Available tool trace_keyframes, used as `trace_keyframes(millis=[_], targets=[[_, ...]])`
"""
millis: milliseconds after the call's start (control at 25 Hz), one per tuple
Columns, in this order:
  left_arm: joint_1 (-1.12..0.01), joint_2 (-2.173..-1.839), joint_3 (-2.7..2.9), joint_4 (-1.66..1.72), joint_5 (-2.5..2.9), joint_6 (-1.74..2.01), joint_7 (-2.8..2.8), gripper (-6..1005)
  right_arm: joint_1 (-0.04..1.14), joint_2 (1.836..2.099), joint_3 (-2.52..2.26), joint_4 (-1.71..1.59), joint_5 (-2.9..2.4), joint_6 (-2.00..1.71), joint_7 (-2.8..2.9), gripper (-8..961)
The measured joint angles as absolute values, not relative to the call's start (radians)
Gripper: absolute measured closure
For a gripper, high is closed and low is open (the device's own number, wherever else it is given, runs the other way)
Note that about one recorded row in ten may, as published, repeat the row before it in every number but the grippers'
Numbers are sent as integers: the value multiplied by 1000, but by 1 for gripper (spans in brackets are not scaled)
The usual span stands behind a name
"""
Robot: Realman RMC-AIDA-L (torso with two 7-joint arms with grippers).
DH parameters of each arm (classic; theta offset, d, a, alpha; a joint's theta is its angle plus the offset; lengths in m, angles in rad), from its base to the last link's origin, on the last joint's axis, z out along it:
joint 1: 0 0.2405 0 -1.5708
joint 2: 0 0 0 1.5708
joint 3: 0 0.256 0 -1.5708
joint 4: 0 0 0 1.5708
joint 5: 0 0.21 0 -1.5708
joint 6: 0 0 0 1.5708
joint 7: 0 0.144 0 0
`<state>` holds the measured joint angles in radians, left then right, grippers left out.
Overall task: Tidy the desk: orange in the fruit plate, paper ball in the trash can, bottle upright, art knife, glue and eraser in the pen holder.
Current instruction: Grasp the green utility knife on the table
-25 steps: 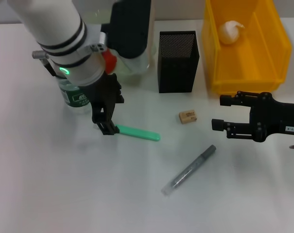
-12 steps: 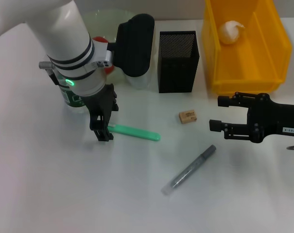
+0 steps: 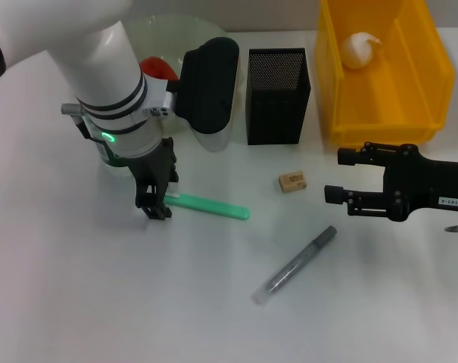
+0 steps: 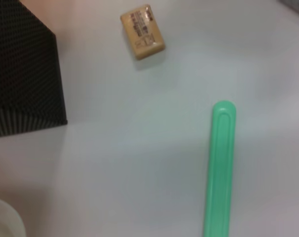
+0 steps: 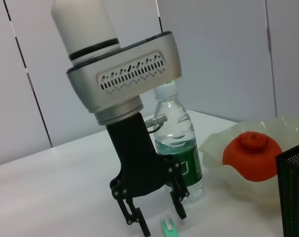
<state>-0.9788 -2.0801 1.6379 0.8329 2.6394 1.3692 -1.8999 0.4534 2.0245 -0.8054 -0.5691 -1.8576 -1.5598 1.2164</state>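
Head view: a white bench (image 3: 77, 302) carries everything, and the largest thing on it is the yellow trash can (image 3: 425, 113) at the far right, with the white paper ball (image 3: 359, 48) already inside. At the far left, partly hidden by the left arm, sits the pale-green fruit plate (image 3: 149, 34) holding the orange (image 3: 157, 68); the right wrist view shows the orange resting in it. The black mesh pen holder (image 3: 278, 96) stands between plate and trash can. The water bottle (image 5: 178, 148) stands upright just behind the left arm, as the right wrist view shows. Three smaller things lie loose in front: a grey glue stick (image 3: 294, 265) lying diagonally, a green art knife (image 3: 210, 206), and the little tan eraser (image 3: 292, 181) near the pen holder. The left tool (image 3: 154, 206) points straight down at the left end of the knife, its fingers spread open with that end of the handle between them, nothing gripped yet. The knife's long axis runs nearly left to right across the bench, reaching away from the tool toward the robot's right, so the fingers look to straddle its narrow width. The right tool (image 3: 342, 175) hovers open and empty in front of the trash can, near the eraser and well apart from the knife. The left arm is plainly the nearer one for picking up the knife.
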Motion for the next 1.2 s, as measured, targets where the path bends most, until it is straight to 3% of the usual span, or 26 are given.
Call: trace_keyframes(millis=[200, 360, 560, 1200], targets=[[-979, -2080, 1639, 825, 2640, 1368, -1899, 344, 456, 2025, -805, -569, -1858, -1560, 1216, 212], [-979, -2080, 1640, 819, 2640, 1361, -1899, 519, 456, 2025, -805, -569, -1858, -1560, 1216, 212], [-977, -2080, 1643, 815, 2640, 1344, -1899, 607, 457, 2026, -805, -569, -1858, -1560, 1216, 213], [-979, -2080, 1679, 794, 2643, 1314, -1899, 666, 455, 2030, -805, -569, -1858, -1560, 1216, 213]])
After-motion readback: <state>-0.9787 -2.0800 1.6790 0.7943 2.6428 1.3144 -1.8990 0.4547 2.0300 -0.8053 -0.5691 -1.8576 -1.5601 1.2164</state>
